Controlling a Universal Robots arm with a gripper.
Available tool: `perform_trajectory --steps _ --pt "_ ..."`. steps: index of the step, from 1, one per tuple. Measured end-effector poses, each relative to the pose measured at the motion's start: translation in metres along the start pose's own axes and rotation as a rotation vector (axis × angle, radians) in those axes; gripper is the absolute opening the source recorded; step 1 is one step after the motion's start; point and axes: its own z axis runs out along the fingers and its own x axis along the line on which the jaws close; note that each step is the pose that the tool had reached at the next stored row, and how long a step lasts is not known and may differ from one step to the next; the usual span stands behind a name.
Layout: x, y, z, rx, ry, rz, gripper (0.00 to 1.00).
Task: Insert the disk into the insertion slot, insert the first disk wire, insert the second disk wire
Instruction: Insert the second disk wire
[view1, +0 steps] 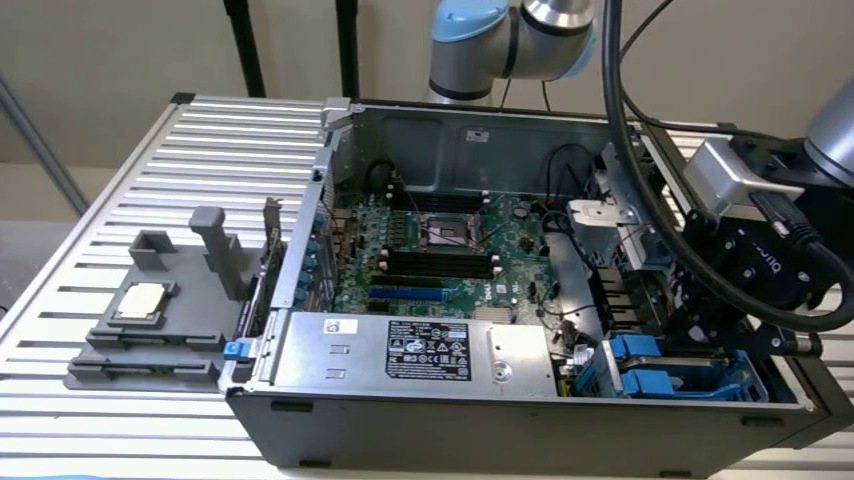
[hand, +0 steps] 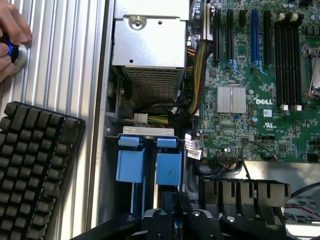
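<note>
Nearest the wrist camera, the black gripper (hand: 172, 220) hangs over the open computer case (view1: 534, 420); whether its jaws are apart or together I cannot tell. Just beyond it, the insertion slot (hand: 112, 150) holds blue plastic carriers (hand: 150, 165) standing side by side; the disk itself I cannot make out. Inside the case also sit the silver power supply (view1: 400, 350) and the green motherboard (view1: 441, 250). On the desk (view1: 200, 150), a dark grey fixture tray (view1: 154, 330) carries a small square chip (view1: 140, 300). A hand (hand: 12, 37) grips a round knob beside a black keyboard (hand: 32, 165).
</note>
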Motion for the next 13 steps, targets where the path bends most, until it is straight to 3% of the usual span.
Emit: perform_trajectory --steps 4,5,9,13 --pt "0.0 -0.0003 0.0009 0.0001 -0.0023 -0.001 0.18" --pt "0.0 0.0 -0.0012 0.0001 -0.0013 -0.001 0.25" --pt "0.0 0.0021 -0.0143 0.0001 -0.0003 -0.001 0.25" --pt "0.0 0.0103 -0.0169 0.0002 0.0006 -0.009 0.25"
